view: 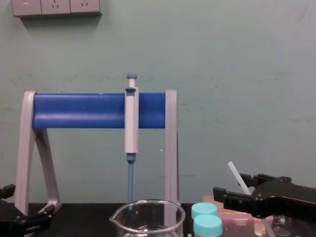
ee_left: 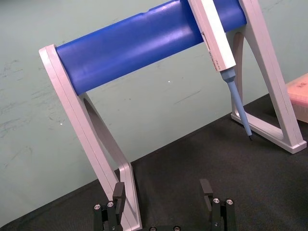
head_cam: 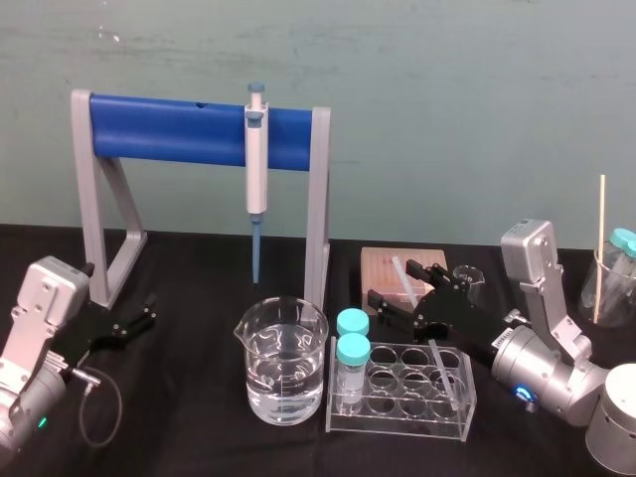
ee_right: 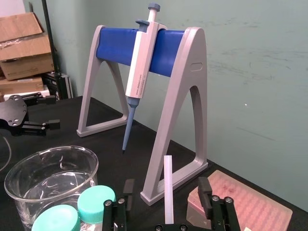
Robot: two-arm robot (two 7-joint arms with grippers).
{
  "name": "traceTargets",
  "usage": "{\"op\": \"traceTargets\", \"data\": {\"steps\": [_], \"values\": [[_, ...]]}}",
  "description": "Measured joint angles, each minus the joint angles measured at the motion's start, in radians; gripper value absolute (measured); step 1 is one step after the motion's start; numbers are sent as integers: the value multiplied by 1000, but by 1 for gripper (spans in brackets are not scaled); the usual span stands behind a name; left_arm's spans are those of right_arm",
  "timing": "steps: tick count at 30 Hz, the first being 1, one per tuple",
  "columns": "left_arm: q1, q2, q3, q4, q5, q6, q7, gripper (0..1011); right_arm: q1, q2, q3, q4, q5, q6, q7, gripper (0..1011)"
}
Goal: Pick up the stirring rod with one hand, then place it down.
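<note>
The stirring rod [head_cam: 401,272] is a thin translucent white stick leaning with its lower end in the clear tube rack [head_cam: 397,421] and its top tilted back toward the pink box. My right gripper [head_cam: 413,295] reaches in from the right and straddles the rod's upper part. In the right wrist view the rod [ee_right: 168,187] stands upright between the two fingers with a gap on each side, so the gripper [ee_right: 166,188] is open. In the chest view the rod's tip [view: 235,175] pokes up above the black gripper [view: 239,198]. My left gripper [head_cam: 137,320] rests open at the far left.
A beaker of water [head_cam: 281,364] stands left of the rack, which holds two teal-capped tubes [head_cam: 352,358]. A blue-tipped pipette [head_cam: 256,169] hangs on the blue-and-grey stand [head_cam: 159,129]. The pink box [head_cam: 383,266], a small beaker [head_cam: 467,280] and a jar with a wooden stick [head_cam: 600,243] sit behind and to the right.
</note>
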Motion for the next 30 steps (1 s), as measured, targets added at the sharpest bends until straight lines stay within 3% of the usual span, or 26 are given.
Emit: {"op": "traceTargets", "data": {"steps": [10, 13, 14, 22, 26, 30], "values": [[0, 0, 0, 0, 0, 0, 0, 1000, 0, 1, 0, 0, 1, -1, 0, 536], [0, 0, 0, 0, 0, 0, 0, 1000, 0, 1, 0, 0, 1, -1, 0, 478], [0, 0, 0, 0, 0, 0, 0, 1000, 0, 1, 0, 0, 1, -2, 0, 407], [0, 0, 0, 0, 0, 0, 0, 1000, 0, 1, 0, 0, 1, -2, 0, 147], [0, 0, 0, 0, 0, 0, 0, 1001, 0, 1, 0, 0, 1, -2, 0, 69], [0, 0, 0, 0, 0, 0, 0, 1000, 0, 1, 0, 0, 1, -2, 0, 66]]}}
